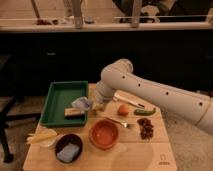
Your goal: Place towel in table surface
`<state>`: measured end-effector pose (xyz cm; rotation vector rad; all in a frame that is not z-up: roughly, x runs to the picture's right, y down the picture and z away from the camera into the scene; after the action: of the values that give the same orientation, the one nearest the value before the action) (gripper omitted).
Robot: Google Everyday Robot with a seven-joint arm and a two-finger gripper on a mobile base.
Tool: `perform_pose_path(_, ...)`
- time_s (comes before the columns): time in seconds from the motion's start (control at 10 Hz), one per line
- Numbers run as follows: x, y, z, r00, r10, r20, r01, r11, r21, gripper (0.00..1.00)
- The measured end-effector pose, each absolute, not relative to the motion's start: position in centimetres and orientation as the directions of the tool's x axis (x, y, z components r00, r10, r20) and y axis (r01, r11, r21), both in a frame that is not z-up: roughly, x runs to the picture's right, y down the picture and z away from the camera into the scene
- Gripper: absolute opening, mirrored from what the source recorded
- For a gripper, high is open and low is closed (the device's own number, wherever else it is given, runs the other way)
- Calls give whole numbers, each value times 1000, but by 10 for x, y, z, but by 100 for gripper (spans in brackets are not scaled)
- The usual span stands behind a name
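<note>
Progress: towel [81, 104] lifted off the green tray [56, 100], held at the tray's right rim; not yet set down on the table surface [131, 156].
Left to do: carry across the rim, lower onto bare wood, release. Judged roughly midway.
Tray: tan block [74, 113] lying inside, near the right wall, just below the towel.
Towel look: small pale cloth, whitish-grey with a blue tint, bunched and crumpled, hanging from one pinched edge.
Towel position: above the tray's right edge, between the tray and the orange bowl [104, 134].
Gripper: gripper [95, 106] just right of the towel, well above the tabletop, closed on the cloth.
Table, left front: yellow item [41, 136] and dark bowl [69, 146].
Table, right: orange fruit [123, 109], green vegetable [144, 111], dark pile [146, 128].
Free wood: bare stretch along the front right, by the corner logo [162, 160].
</note>
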<state>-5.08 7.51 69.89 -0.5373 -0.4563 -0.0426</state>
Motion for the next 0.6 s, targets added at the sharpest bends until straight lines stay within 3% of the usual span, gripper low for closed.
perform_pose_path(0.6, -53, 75, 699, 898, 75, 433, 161, 860, -484, 0)
